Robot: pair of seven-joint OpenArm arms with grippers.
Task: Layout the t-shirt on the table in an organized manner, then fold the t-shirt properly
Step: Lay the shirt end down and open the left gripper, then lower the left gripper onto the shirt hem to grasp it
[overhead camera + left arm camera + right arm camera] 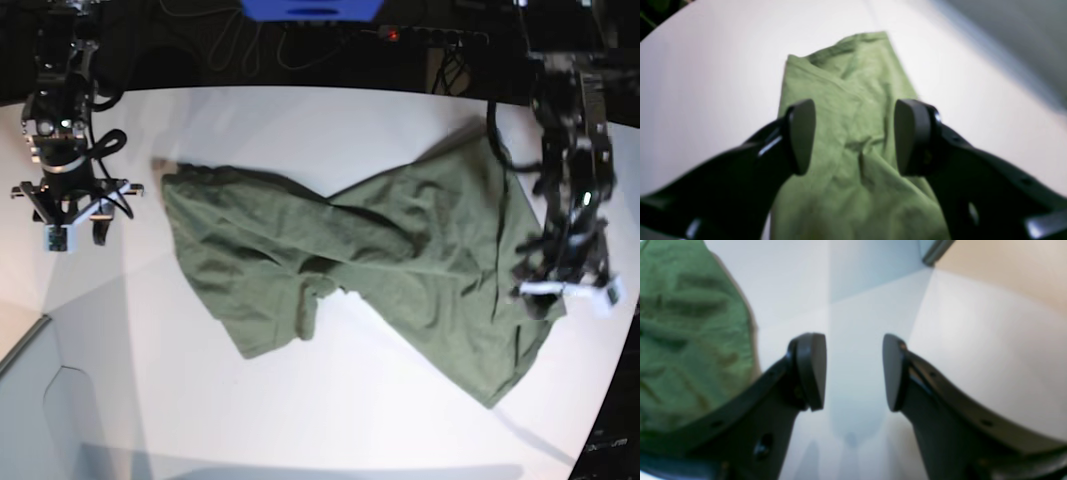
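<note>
Layout step in hand: t-shirt (370, 260) lies twisted and creased across the middle of the table (300, 120), not yet flat. Left gripper (853, 136) jaws wide apart over cloth at 3 o'clock, holding nothing; right gripper (853, 371) spread wide and empty over bare table at 9 o'clock, beside the shirt edge. Judgement: next, pinch an edge and untwist.

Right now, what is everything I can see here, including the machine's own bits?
olive-green short-sleeved cotton t-shirt: one, green, spread wrinkled and twisted across the middle of the table
large plain white tabletop: one, white, under everything
blue object: one, blue, beyond the far edge, cut off
dark cables: several, black, behind the far edge
left gripper: one, black, open over the shirt
right gripper: one, black, open over bare table beside the shirt
</note>
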